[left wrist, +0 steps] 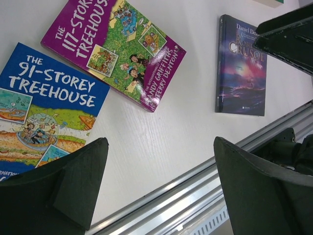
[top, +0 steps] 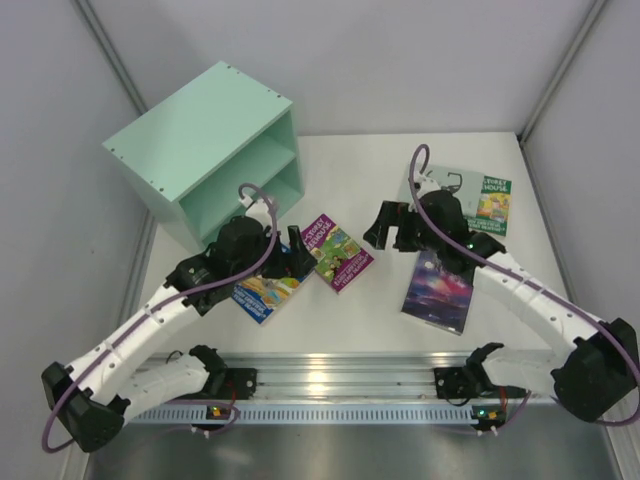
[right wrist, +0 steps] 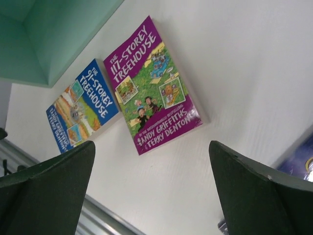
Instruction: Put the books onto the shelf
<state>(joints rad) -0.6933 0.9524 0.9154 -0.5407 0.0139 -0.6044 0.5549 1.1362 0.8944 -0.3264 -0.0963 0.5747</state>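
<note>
Five books lie flat on the white table: a magenta-green one [top: 338,252] [left wrist: 112,49] [right wrist: 149,88], a blue-yellow one [top: 265,292] [left wrist: 44,112] [right wrist: 80,105], a dark purple one, a green one and a grey-green one. The mint-green shelf [top: 200,150] [right wrist: 54,34] stands at the back left, its compartments facing the table. My left gripper [top: 290,255] [left wrist: 161,166] hovers open between the blue-yellow and magenta-green books, holding nothing. My right gripper [top: 385,228] [right wrist: 151,171] hangs open and unloaded over bare table to the right of the magenta-green book.
A metal rail [top: 330,380] [left wrist: 205,191] runs along the near table edge by the arm bases. Grey walls close in on both sides. The right arm crosses over part of the dark purple and green books in the top view.
</note>
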